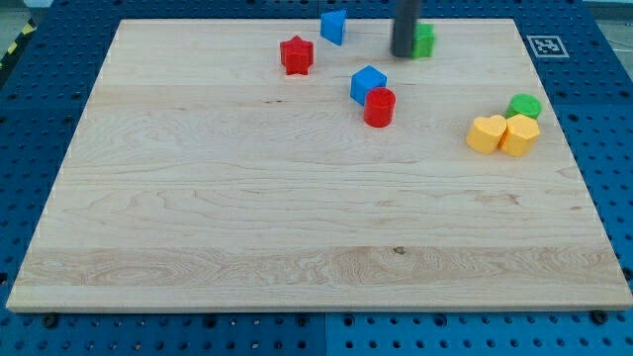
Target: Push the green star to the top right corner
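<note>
The green star [424, 41] lies near the view's top, right of centre, and is partly hidden behind my rod. My tip [403, 53] rests on the board right against the star's left side. The board's top right corner [509, 24] lies further to the star's right.
A blue block [333, 27] and a red star [296, 55] lie left of the tip. A blue cube [367, 83] touches a red cylinder [379, 107] below the tip. At the right, a green cylinder [525, 105] sits by a yellow heart [486, 133] and a yellow hexagon [520, 134].
</note>
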`<state>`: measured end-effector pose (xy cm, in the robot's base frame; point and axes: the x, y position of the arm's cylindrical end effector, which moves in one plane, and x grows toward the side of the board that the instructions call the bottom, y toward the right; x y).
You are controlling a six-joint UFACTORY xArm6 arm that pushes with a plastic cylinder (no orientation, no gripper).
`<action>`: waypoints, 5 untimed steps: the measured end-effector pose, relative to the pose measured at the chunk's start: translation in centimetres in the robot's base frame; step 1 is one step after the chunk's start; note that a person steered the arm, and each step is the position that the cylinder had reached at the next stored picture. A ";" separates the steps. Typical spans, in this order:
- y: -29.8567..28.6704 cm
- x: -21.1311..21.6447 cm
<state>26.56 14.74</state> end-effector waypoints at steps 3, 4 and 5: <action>0.2 0.2; -0.6 -1.1; -0.6 -2.4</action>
<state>24.20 14.15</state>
